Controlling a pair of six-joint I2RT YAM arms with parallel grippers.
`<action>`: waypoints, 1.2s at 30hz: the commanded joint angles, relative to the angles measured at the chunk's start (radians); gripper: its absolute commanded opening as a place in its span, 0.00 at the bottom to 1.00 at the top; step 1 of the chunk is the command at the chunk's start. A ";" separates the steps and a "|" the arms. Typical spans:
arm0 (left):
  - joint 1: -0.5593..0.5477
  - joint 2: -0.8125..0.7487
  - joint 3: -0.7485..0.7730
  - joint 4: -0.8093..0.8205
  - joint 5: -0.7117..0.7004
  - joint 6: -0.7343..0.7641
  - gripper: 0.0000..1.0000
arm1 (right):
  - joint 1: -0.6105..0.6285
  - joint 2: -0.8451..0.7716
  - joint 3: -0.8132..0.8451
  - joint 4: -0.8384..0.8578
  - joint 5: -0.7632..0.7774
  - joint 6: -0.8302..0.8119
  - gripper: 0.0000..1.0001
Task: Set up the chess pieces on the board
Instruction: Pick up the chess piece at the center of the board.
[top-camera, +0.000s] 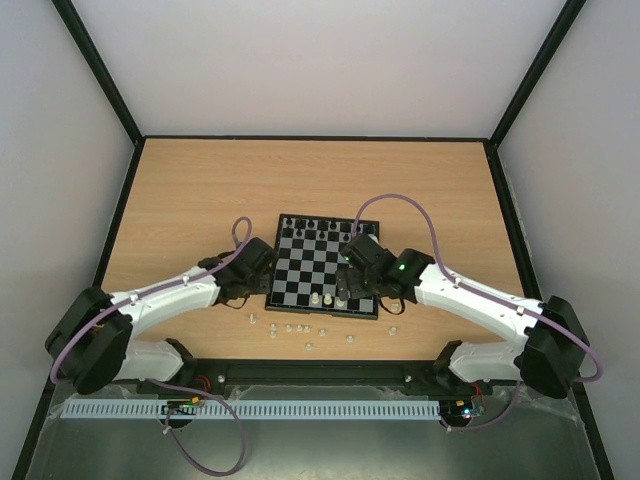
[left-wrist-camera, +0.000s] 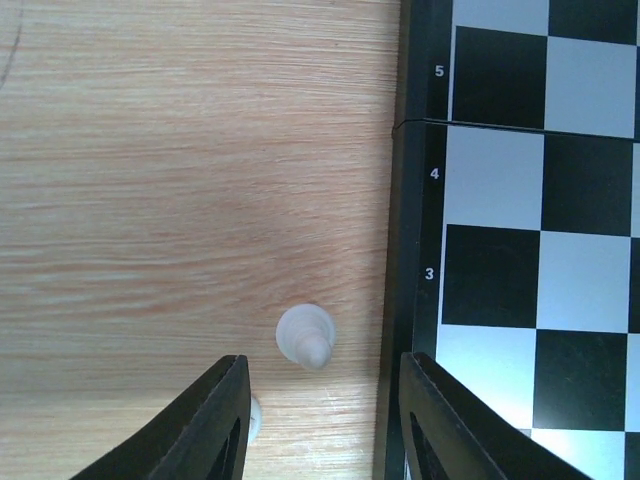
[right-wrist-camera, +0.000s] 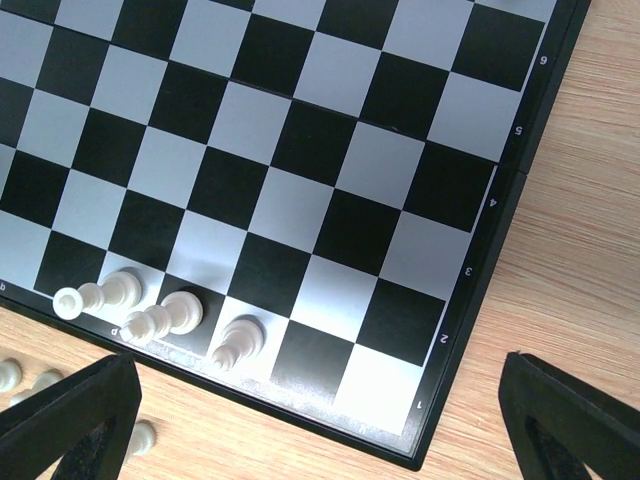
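Tabletop: pale wood-grain tabletop (top-camera: 200, 200), smooth and matte, the largest surface in view.
Chessboard: small square chessboard (top-camera: 285, 262) of glossy black and silvery-grey checks inside a thin black border. It lies flat at the table's middle, between the two arms.
Right gripper: the black two-finger right gripper (right-wrist-camera: 315, 365) hangs over the board's near right corner, jaws spread wide, gripping nothing.
Left gripper: the black left gripper (left-wrist-camera: 322, 358) sits low over the wood just left of the board's edge, jaws partway apart.
Black pieces: tiny dark figures (top-camera: 320, 228) line the far rows.
White pieces: three cream turned figures (right-wrist-camera: 160, 320) stand on the near row.
Loose pieces: pale figures (top-camera: 300, 328) are scattered on the wood just near of the board.
Cream piece: a round-based, knob-topped cream piece (left-wrist-camera: 303, 336) lies between the left fingertips, touching neither.
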 joint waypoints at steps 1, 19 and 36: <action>0.002 0.021 0.028 0.023 -0.019 0.016 0.42 | -0.005 -0.020 -0.016 -0.015 -0.004 -0.010 0.98; 0.002 0.089 0.041 0.041 -0.036 0.028 0.25 | -0.006 -0.028 -0.028 -0.015 -0.002 -0.008 0.99; 0.004 0.121 0.035 0.034 -0.053 0.031 0.17 | -0.007 -0.028 -0.035 -0.010 -0.004 -0.011 0.99</action>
